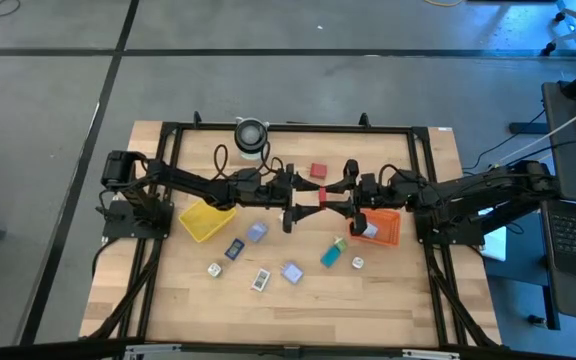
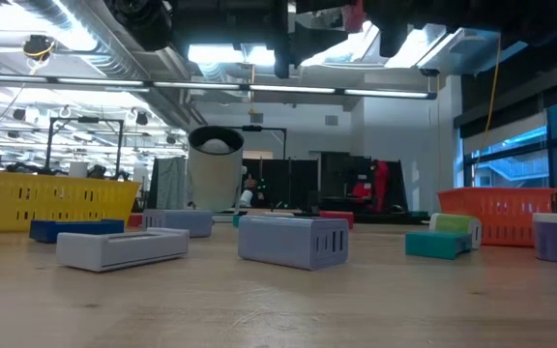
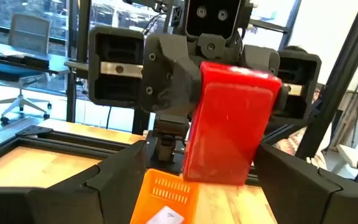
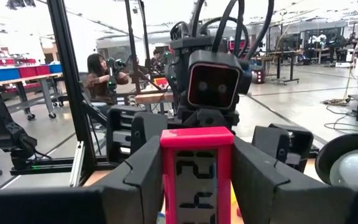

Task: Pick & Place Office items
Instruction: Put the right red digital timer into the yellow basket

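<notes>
The two arms meet nose to nose above the middle of the counter point(image 1: 168, 310). The right end effector point(image 1: 330, 195) is clamped on a red block point(image 1: 322, 193), its two dark fingers point(image 4: 135, 171) pressed against the block's sides; the right wrist view shows the block's pinkish-red face with a small display window between them. The left end effector point(image 1: 298, 190) sits directly across from it with its jaws spread wide on either side of the same red block, and I cannot tell whether they touch it. In the left wrist view the red block point(image 3: 232, 121) fills the space just ahead of the open left fingers point(image 3: 55, 193), with the right arm's wrist right behind it.

Below and slightly behind the right end effector lies the red-orange tray point(image 1: 383, 228), holding a white piece. The yellow tray point(image 1: 206, 220) sits under the left arm, back from its end effector. A second red block point(image 1: 318, 171) rests on the counter just beyond the two end effectors, and the white-and-grey cylinder point(image 1: 251, 135) stands farther off on the left arm's side. On the near side of both end effectors, the remaining office items lie scattered: a dark blue piece point(image 1: 234, 249), pale blue pieces point(image 1: 257, 232), a teal piece point(image 1: 333, 253) and small white ones point(image 1: 261, 280).
</notes>
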